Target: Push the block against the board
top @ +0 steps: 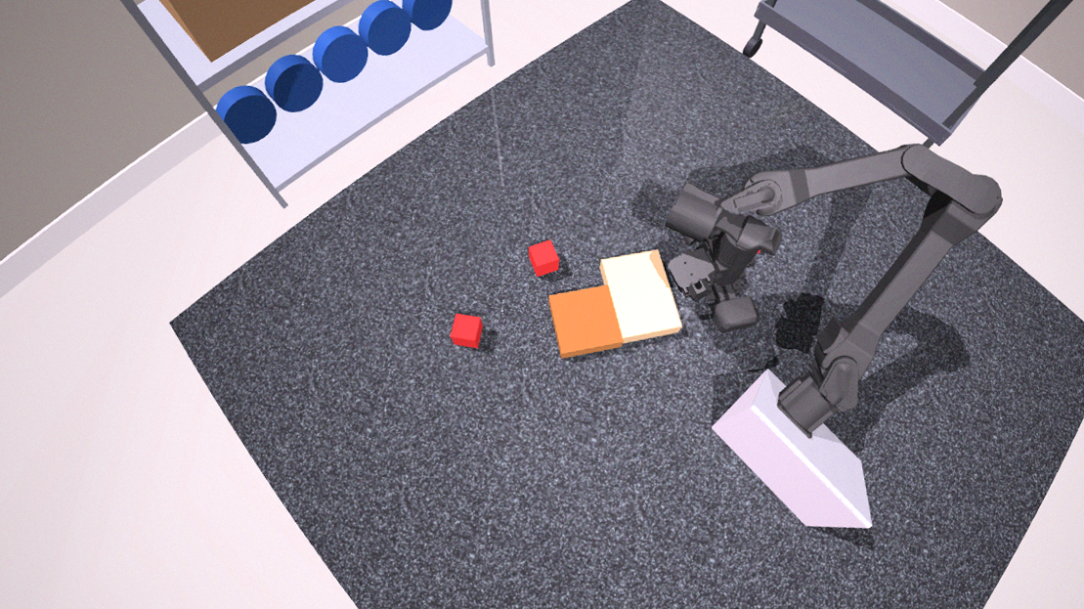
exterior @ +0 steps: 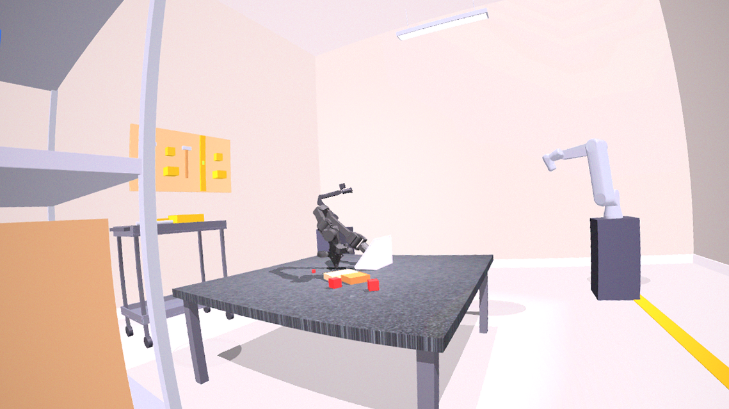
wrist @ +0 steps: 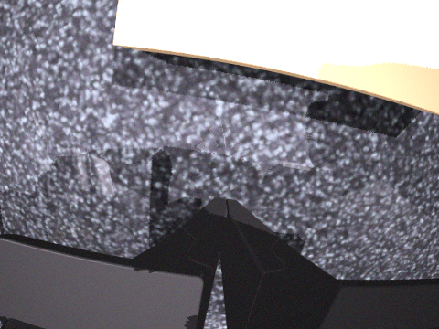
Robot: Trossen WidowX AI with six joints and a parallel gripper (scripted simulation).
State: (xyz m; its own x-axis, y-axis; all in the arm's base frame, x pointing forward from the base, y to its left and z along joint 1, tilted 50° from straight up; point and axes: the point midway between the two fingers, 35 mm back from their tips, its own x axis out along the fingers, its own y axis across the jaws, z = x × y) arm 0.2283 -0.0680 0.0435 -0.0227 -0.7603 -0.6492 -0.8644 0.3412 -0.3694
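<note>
The orange square block (top: 585, 321) (exterior: 355, 278) lies flat on the dark table. Its right side lies against the left long side of the cream board (top: 641, 296) (exterior: 334, 275) (wrist: 274, 27), with no gap visible in the top view. Their near edges look about even there, and the board reaches further back than the block. My gripper (exterior: 336, 267) (wrist: 223, 208) is shut and empty, pointing down beside the board's far long side. The wrist view shows a strip of table between the fingertips and the board. The fingertips are hidden under the arm in the top view.
Red cubes stand left of the block (top: 467, 331) (exterior: 373, 284) and behind it (top: 544, 258) (exterior: 334, 282). A third red cube (exterior: 313, 271) is mostly hidden by the arm in the top view. A white wedge (top: 797, 456) (exterior: 377, 253) stands by the arm's base.
</note>
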